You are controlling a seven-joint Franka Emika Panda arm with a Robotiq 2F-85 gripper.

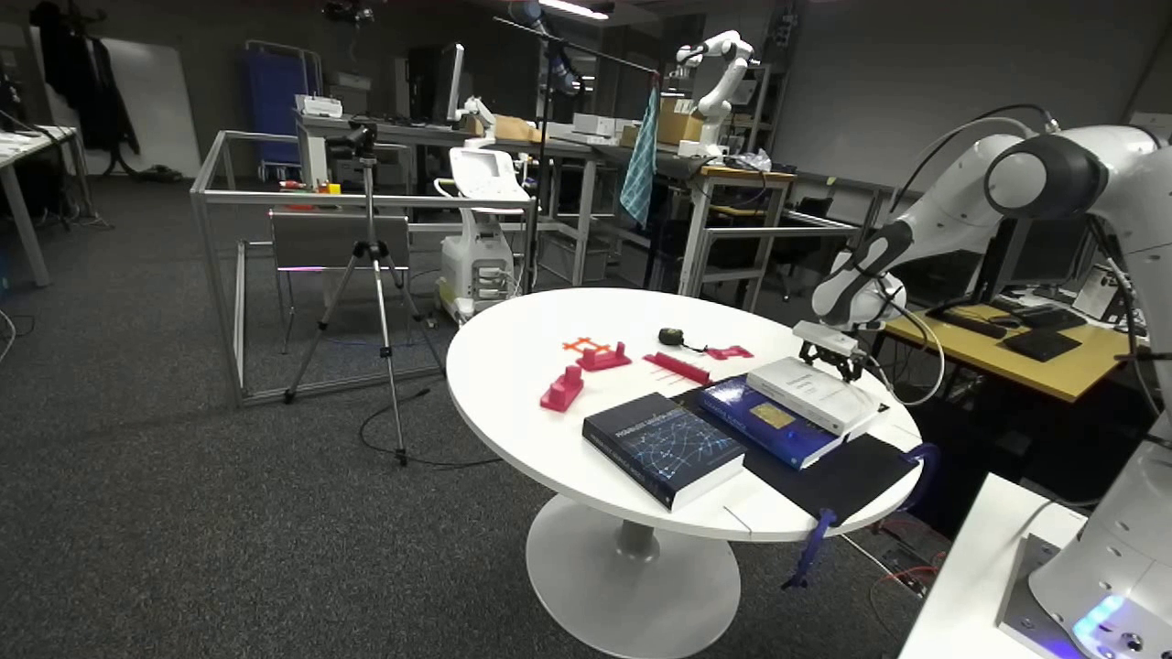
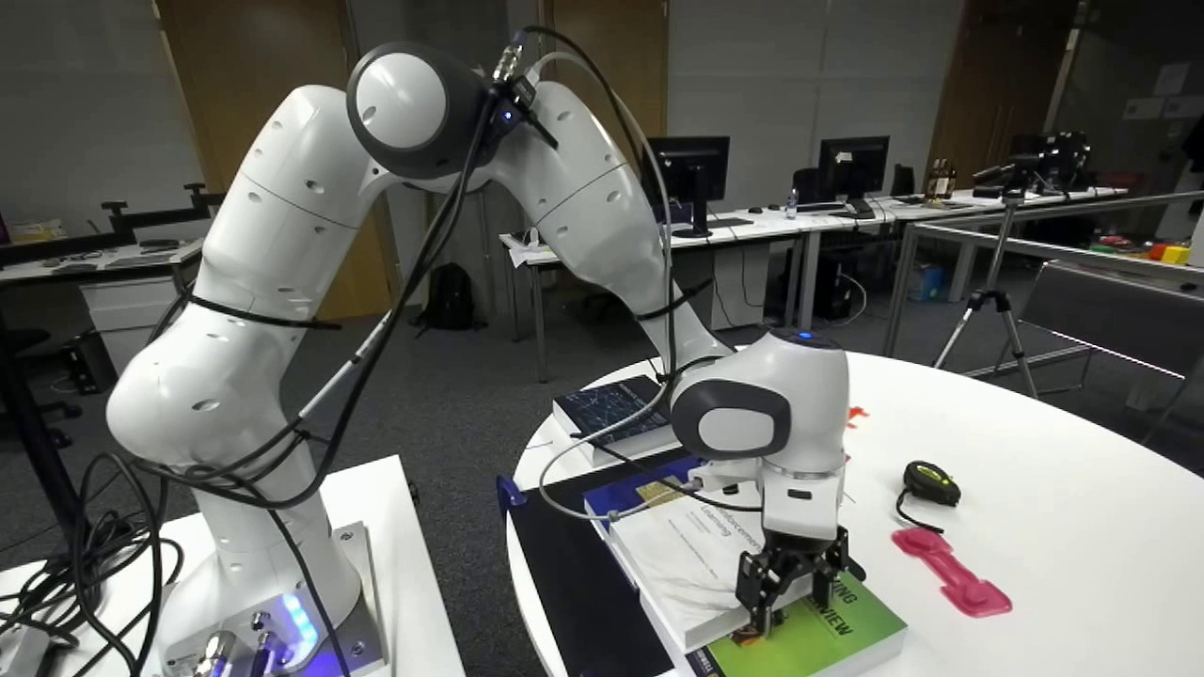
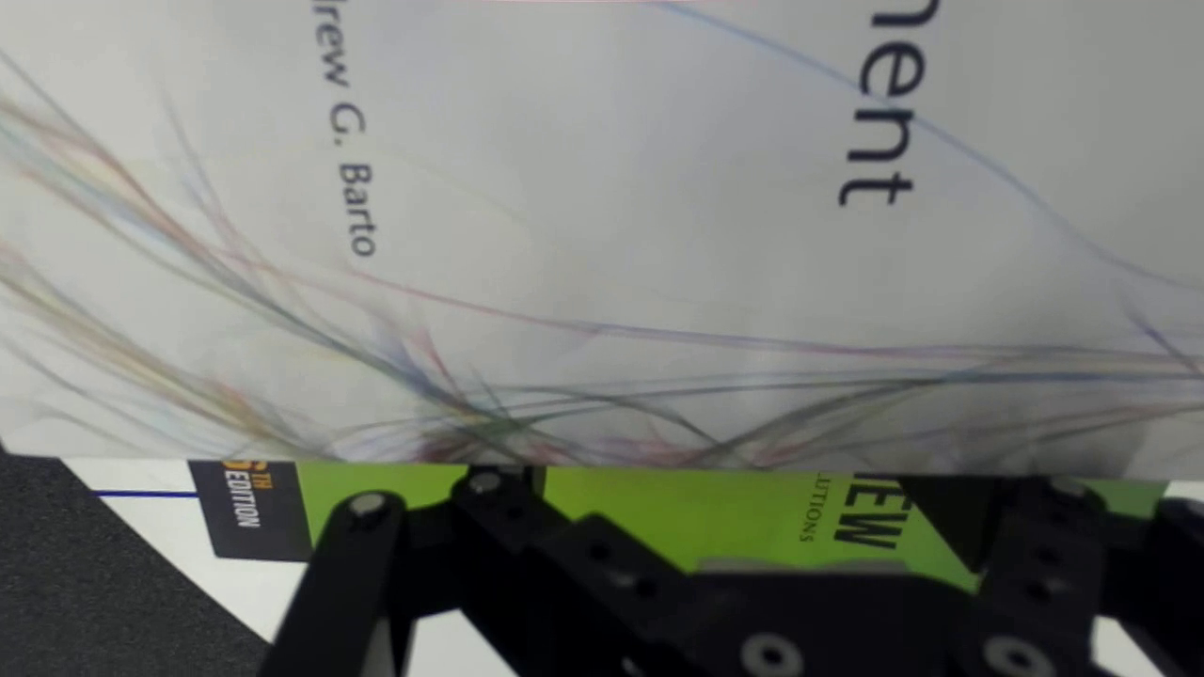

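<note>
The desk is round, no corners, so I log positions by rim. A black sheet lies along the rim facing my arm's base.

The dark book, thick, sits apart from the stack. The blue book lies flat on the sheet. The white book lies over part of it, set in from that rim. The green book shows lower down, past the white book's edge; I cannot see how the bottom two overlap.

Handling, my estimate: the white book looks like a dense page block, so heavy and fairly stiff when shut; cover smooth, likely slippery; pages could splay if one cover alone is caught. Too broad to span, I judge. Best hold: across the thickness, mid-edge, a pad on each cover. The green book probably similar, by its exposed part.

The gripper points down over the green book, alongside the white book's edge. Fingers spread well apart, nothing seen between them; tips partly hidden in the wrist view, contact undetermined.

Small items, farther from that rim: flat pink part, tape measure near it.
</note>
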